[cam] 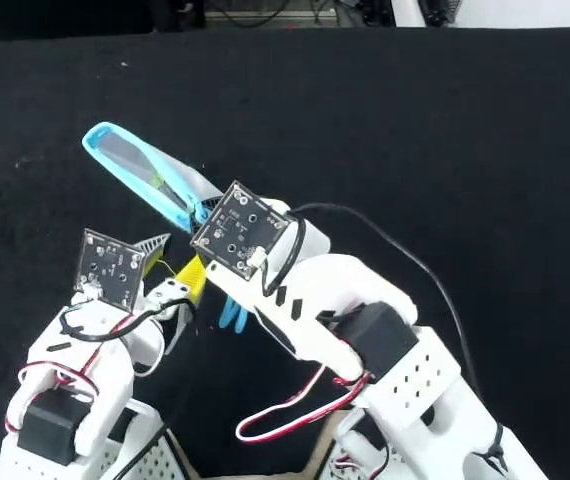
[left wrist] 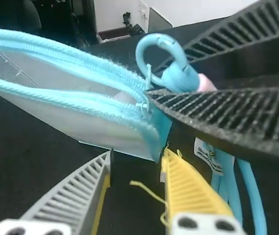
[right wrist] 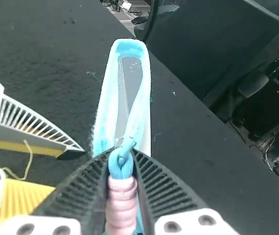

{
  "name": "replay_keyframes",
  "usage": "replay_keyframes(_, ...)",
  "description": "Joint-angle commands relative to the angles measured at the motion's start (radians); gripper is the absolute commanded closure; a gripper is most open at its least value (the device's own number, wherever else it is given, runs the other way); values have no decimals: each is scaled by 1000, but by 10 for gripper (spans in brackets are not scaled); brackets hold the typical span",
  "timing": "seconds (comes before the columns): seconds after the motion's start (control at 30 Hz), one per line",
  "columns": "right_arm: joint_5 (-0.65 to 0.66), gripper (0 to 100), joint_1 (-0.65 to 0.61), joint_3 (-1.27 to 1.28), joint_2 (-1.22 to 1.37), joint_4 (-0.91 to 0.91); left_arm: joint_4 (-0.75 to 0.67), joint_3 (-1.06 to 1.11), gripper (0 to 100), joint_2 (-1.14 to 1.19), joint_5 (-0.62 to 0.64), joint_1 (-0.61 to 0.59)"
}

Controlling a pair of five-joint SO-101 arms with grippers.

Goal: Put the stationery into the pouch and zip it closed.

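Okay, so the pouch point(cam: 137, 168) is light blue with see-through mesh sides. It sits in the upper left of the high view held up over the black table point(cam: 425, 140), running diagonally from the top left down toward the middle. From above, its blue-edged top looks spread apart rather than zipped, but I wouldn't swear to it.

The right gripper point(right wrist: 122, 152) is at the pouch's lower-right end. Its black fingers are pressed together on the base of the blue carabiner clip point(left wrist: 158, 53) hanging off that corner, and a pink ribbed bit point(right wrist: 121, 196) is squeezed in there too. The rest of the pouch stretches straight away from its fingertips.

The left gripper point(left wrist: 137, 159) sits just below that same corner, and it's spread. There's a gap between the grey finger point(left wrist: 76, 196) and the yellow finger point(left wrist: 191, 193), with nothing held in it. The pouch's corner hangs just past the tips.

Some blue straps point(left wrist: 230, 181) with a white tag point(left wrist: 205, 154) dangle right beside the yellow finger.
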Motion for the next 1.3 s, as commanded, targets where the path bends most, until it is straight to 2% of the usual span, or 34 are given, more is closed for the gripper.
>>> replay_keyframes(0.0,5,988,23,-5,-33,-6,-54,-28,825,-3,-3,13)
replay_keyframes(0.17,5,988,23,-5,-33,-6,-183,76,825,-3,-3,-30)
replay_keyframes(0.3,5,988,25,-5,-33,-6,-229,101,825,-3,-3,-87)
replay_keyframes(0.57,5,988,86,-5,-33,-14,-229,91,826,-3,-3,-189)
replay_keyframes(0.87,5,988,89,7,-35,-17,-219,81,826,-3,-11,-202)
replay_keyframes(1.13,-2,988,87,96,-36,-150,-178,12,828,-3,-9,-311)
replay_keyframes(1.27,-3,988,87,102,-36,-161,-176,12,829,-3,-9,-311)
